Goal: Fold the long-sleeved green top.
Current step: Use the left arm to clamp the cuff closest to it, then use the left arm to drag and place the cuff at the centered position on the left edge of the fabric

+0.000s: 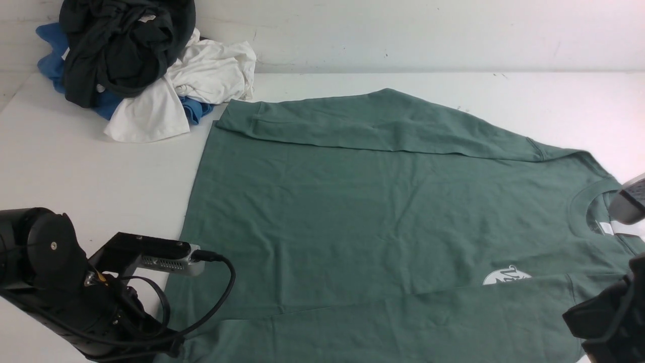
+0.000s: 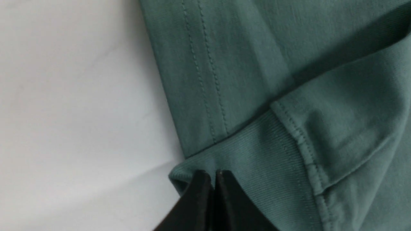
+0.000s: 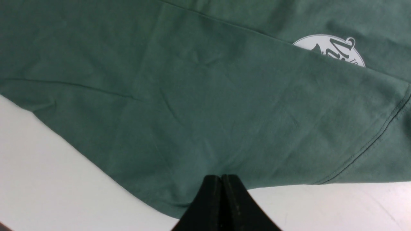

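The green long-sleeved top [image 1: 378,201] lies flat on the white table [image 1: 75,161], neck to the right, hem to the left. The far sleeve [image 1: 383,123] is folded along its far edge. The near sleeve [image 1: 403,322] lies across its near part and covers part of the white round logo [image 1: 504,276]. My left gripper [image 2: 213,175] is shut on the ribbed cuff [image 2: 257,160] beside the stitched hem [image 2: 199,80]. My right gripper [image 3: 221,178] is shut high above the edge of the near sleeve [image 3: 208,112], near the shoulder seam. The logo also shows in the right wrist view [image 3: 330,51].
A pile of blackish, white and blue garments [image 1: 136,65] sits at the far left corner against the wall [image 1: 403,30]. My left arm [image 1: 75,282] is at the near left and my right arm [image 1: 609,317] at the near right. Bare table lies left of the top.
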Controlling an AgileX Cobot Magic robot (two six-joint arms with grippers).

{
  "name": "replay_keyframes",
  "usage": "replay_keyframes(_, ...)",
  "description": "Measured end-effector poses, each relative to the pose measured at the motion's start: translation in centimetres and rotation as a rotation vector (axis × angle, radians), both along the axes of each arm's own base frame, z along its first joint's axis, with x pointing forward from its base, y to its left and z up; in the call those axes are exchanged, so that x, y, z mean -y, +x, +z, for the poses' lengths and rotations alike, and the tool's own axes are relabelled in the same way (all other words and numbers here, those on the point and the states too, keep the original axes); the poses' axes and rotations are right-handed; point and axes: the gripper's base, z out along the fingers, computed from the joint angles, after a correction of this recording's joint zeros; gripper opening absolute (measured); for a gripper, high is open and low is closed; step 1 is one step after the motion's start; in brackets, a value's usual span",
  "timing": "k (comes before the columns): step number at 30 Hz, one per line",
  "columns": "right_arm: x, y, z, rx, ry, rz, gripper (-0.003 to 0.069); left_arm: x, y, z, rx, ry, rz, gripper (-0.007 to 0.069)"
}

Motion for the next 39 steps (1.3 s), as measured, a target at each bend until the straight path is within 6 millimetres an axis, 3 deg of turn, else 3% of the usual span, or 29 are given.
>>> replay_keyframes(4,0.0,0.0,0.0,0.002,-0.005,0.000,-0.0014,-0.1,-0.2,0.6,0.027,0.007,-0.011,-0.0007)
replay_keyframes(7,0.1,0.0,0.0,0.004,-0.010,0.000,-0.0014,-0.2,-0.5,2.2,0.069,0.006,-0.025,-0.0007)
replay_keyframes(13,0.2,0.3,0.1,0.035,-0.022,-0.004,-0.0014,0.0,-0.3,7.1,0.193,-0.023,-0.043,-0.0007)
replay_keyframes(15,0.2,0.6,0.2,0.069,-0.019,-0.011,-0.0014,0.2,0.6,9.8,0.255,-0.037,-0.051,-0.0007)
replay_keyframes(17,0.2,0.8,0.3,0.085,-0.013,-0.018,-0.0014,0.2,0.9,10.8,0.275,-0.041,-0.055,-0.0007)
replay_keyframes(22,0.9,2.5,-0.3,0.090,-0.001,-0.140,-0.0014,1.0,2.8,15.9,0.404,-0.057,-0.099,-0.0007)
replay_keyframes(25,1.6,3.6,-1.2,0.060,-0.018,-0.204,-0.0014,2.0,3.9,17.8,0.446,-0.062,-0.145,-0.0007)
replay_keyframes(30,2.7,5.9,-3.3,-0.006,-0.047,-0.291,0.0011,4.3,5.9,20.0,0.491,-0.083,-0.213,-0.0007)
replay_keyframes(33,3.2,7.1,-4.5,-0.036,-0.059,-0.328,0.0045,5.1,6.9,20.3,0.489,-0.087,-0.231,-0.0007)
replay_keyframes(39,4.4,10.3,-8.2,-0.078,-0.083,-0.437,0.0228,5.8,8.9,19.9,0.470,-0.071,-0.248,-0.0007)
